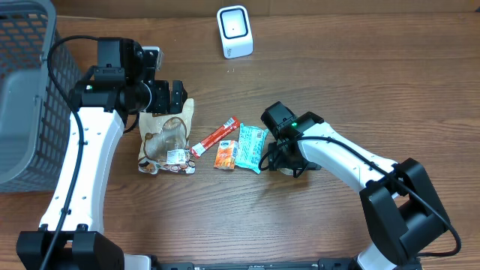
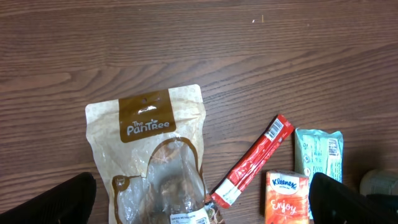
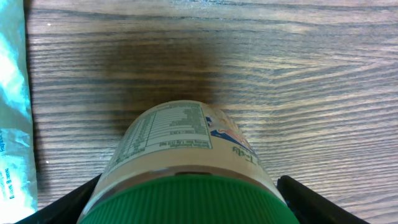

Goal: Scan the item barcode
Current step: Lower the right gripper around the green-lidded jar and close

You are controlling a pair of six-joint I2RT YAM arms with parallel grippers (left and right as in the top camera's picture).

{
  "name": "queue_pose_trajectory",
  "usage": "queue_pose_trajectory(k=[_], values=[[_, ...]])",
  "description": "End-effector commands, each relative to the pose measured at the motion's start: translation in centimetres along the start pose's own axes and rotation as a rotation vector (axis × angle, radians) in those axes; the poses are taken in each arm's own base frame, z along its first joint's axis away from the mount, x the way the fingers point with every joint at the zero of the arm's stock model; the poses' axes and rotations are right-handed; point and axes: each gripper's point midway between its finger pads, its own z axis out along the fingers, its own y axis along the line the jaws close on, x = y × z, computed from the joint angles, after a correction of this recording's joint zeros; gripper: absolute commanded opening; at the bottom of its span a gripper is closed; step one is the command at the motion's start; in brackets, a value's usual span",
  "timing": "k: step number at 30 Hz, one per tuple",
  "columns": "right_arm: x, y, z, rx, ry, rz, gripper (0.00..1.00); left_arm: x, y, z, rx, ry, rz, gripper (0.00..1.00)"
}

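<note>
My left pincer hangs spread wide and empty, with the Pantree pouch right beneath it. My right pincer straddles the green-lidded jar, one finger on each side of the lid. I can't tell whether I'm actually clamping it. The risk, I think, is that the smooth round jar slips free or shoves the teal packet just to its left. Only the overhead view shows the scanner, well beyond both pincers. Only my right wrist view shows the jar's printed label.
</note>
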Motion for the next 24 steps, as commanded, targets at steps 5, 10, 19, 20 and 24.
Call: queue_pose_trajectory(k=[5,10,19,20,24], values=[[-0.9,0.3,-1.0,0.001,-0.025,0.004,0.82,-0.2,-0.1,0.1,0.009,0.000,-0.011,1.00],[-0.8,0.1,-1.0,0.006,-0.017,0.004,0.71,-0.2,-0.1,0.1,0.009,0.000,-0.011,1.00],[-1.0,0.3,-1.8,-0.006,-0.008,0.008,0.66,-0.2,-0.1,0.1,0.009,0.000,-0.010,1.00],[-0.9,0.3,-1.7,-0.005,-0.007,0.008,0.67,-0.2,-0.1,0.1,0.009,0.000,-0.011,1.00],[-0.7,0.2,-1.6,-0.001,-0.001,0.007,0.68,-0.2,-0.1,0.1,0.009,0.000,-0.011,1.00]])
